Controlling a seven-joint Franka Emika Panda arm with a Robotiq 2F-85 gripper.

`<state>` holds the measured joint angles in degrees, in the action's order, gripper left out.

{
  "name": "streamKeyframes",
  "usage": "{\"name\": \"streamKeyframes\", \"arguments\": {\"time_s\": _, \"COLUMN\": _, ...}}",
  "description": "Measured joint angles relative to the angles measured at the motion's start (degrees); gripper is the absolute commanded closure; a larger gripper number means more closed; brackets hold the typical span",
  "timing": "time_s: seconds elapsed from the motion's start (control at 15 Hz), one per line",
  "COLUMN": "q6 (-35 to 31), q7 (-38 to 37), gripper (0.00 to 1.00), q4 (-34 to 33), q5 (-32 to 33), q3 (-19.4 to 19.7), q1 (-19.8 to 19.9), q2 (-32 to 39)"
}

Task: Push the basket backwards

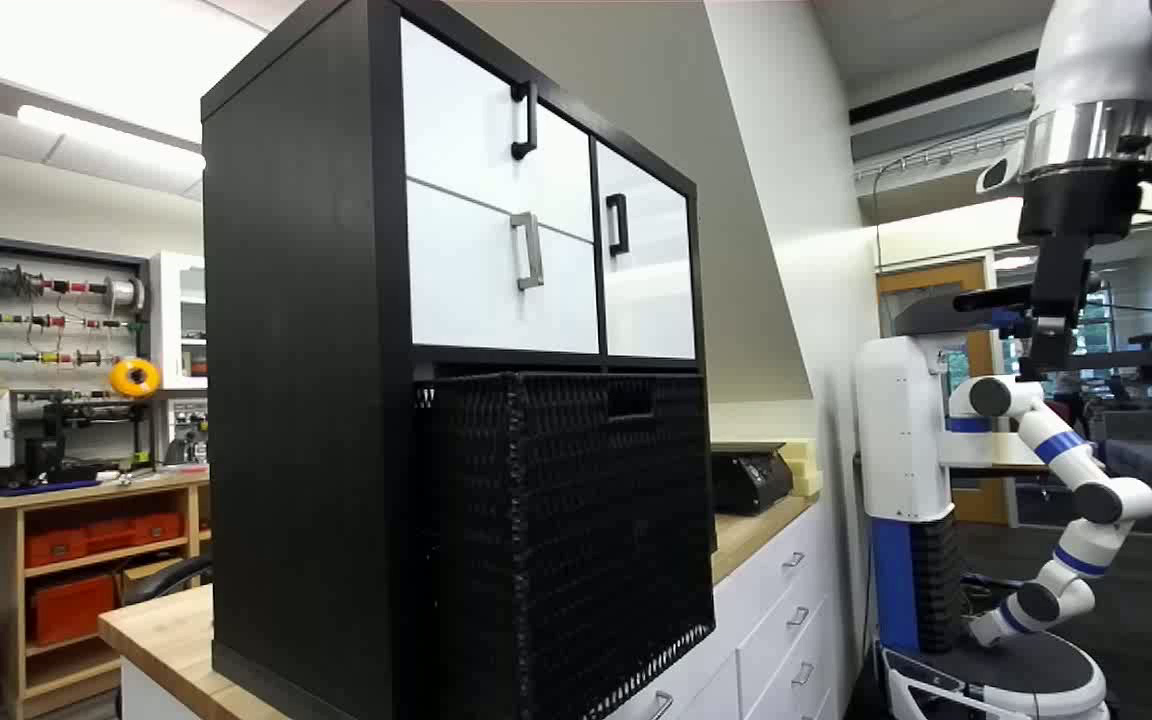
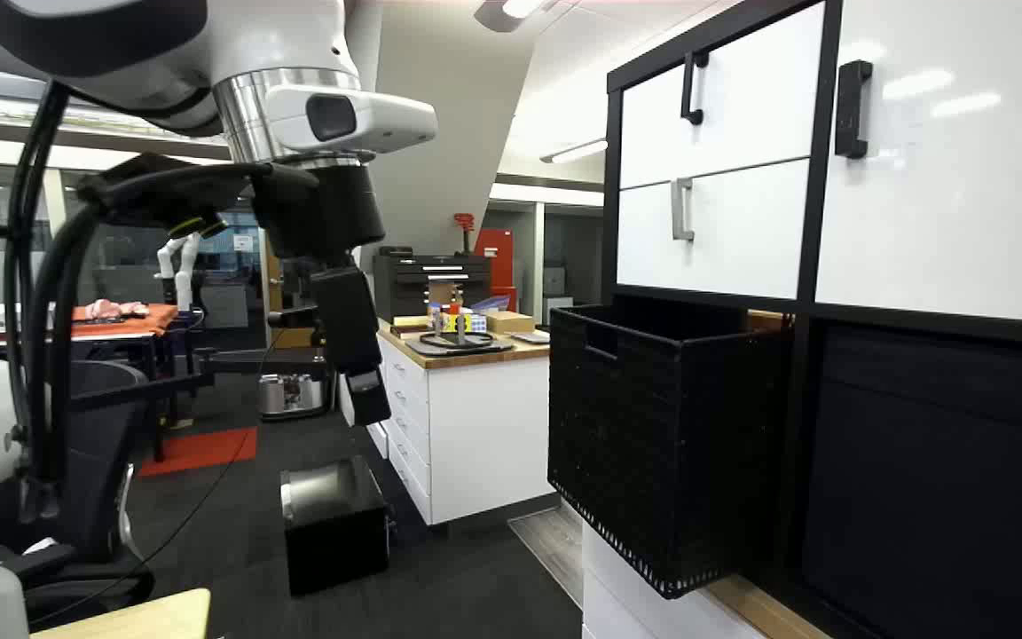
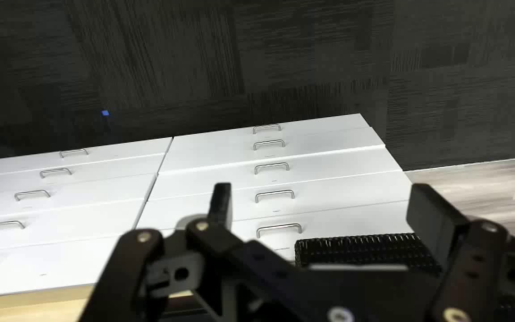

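Observation:
The black woven basket (image 1: 606, 520) sticks out of the lower part of the black cabinet (image 1: 291, 330). In an exterior view the basket (image 2: 613, 435) shows its front with a handle slot near the top, and its rear is inside the cabinet. My gripper (image 1: 1048, 345) points down in front of the cabinet, apart from the basket. It also hangs clear of the basket in an exterior view (image 2: 367, 399). In the wrist view my gripper (image 3: 327, 203) has its fingers wide apart with nothing between them. The basket's lower edge (image 3: 365, 246) shows beyond the fingers, partly hidden by the gripper body.
White drawer fronts (image 1: 496, 270) with handles sit above the basket, and the handles stick out. The cabinet stands on a wooden counter (image 1: 171, 640) over white drawers (image 3: 275, 181). A black device (image 1: 751, 480) lies beside the cabinet. Another white robot (image 1: 901, 430) stands behind.

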<state>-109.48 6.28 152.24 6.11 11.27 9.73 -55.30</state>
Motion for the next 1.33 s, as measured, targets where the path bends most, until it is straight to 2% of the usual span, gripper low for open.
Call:
{"name": "streamKeyframes", "arguments": {"time_s": 0.93, "q6": -0.2, "q7": -0.1, "gripper": 0.00, "q4": 0.4, "q5": -0.3, "q3": -0.8, "q1": -0.3, "q2": 0.4}}
{"name": "streamKeyframes", "arguments": {"time_s": 1.33, "q6": -6.9, "q7": -0.3, "gripper": 0.00, "q4": 1.8, "q5": -1.5, "q3": -3.5, "q1": -2.3, "q2": 5.4}}
